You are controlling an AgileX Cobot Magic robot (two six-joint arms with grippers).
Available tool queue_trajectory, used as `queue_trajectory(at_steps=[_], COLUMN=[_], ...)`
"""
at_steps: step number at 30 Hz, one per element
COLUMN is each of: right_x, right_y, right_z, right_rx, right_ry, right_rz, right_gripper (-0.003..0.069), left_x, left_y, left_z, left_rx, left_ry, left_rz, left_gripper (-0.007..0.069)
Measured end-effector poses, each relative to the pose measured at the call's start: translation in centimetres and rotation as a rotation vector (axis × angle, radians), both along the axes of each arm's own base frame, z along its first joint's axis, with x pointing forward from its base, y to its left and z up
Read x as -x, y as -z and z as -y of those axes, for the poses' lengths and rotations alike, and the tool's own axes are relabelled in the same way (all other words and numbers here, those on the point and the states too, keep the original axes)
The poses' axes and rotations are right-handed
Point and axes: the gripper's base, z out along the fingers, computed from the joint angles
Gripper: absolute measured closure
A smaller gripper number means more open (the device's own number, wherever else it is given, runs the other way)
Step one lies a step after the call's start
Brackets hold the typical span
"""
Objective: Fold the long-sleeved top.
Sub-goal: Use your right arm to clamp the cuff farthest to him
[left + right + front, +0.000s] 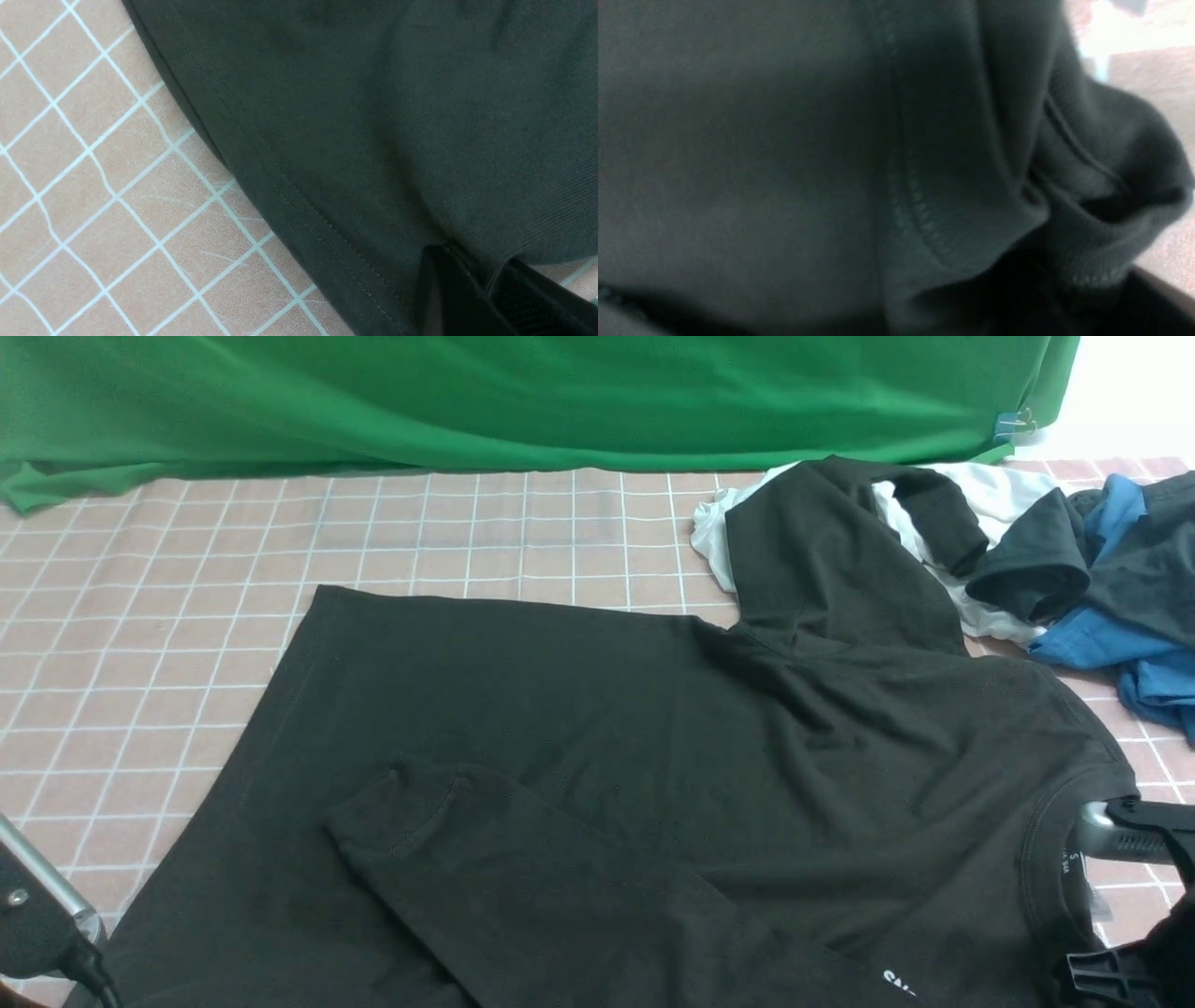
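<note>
Jersey, soft and limp: the long-sleeved top (597, 728) lies spread across the near table (140, 616). Left gripper (472, 284) pinches its hem (289, 196); right gripper (1083, 896) sits at the collar (1036, 859), grip unclear. Stitched edges should hold best.

Creased green cloth (523, 401) as backdrop, clip (1013, 425) at its right end. Worktop (140, 644) under pinkish cover with white grid lines. Bright white glare (1134, 392) beyond, far right

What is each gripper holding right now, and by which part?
Left gripper is shut on the bottom hem of the long-sleeved top. Right gripper straddles the ribbed collar, but whether it has clamped cannot be told.
</note>
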Motion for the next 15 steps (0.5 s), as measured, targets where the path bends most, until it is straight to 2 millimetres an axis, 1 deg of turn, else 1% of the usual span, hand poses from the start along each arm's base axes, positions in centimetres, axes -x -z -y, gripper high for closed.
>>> queue_trajectory(at_steps=[1,2,4,9,12,15], right_x=[0.4,0.5,1.2,2.5,3.1,3.5], right_y=[-0.2,-0.3,-1.1,-3.3,-3.8,-3.9], right_z=[0.2,0.3,0.7,1.7,1.8,1.9], right_rx=[0.021,0.028,0.067,0.158,0.173,0.181], right_ry=[-0.024,-0.029,-0.031,0.004,0.022,0.026], right_rz=[-0.031,-0.041,-0.064,-0.038,-0.051,-0.091], right_gripper=[0.0576,0.0586,0.0603,0.0604,0.0601,0.0547], left_x=[0.0,0.0,0.1,0.2,0.2,0.4], left_y=[0.0,0.0,0.0,0.1,0.1,0.2], left_z=[0.0,0.0,0.0,0.1,0.1,0.1], left_rx=[0.0,0.0,0.002,0.007,0.009,0.008], left_ry=[0.0,0.0,0.001,0.001,0.002,0.003], left_rz=[-0.001,-0.001,-0.007,-0.02,-0.03,-0.044], left_gripper=[0.0587,0.0587,0.0587,0.0587,0.0587,0.0587])
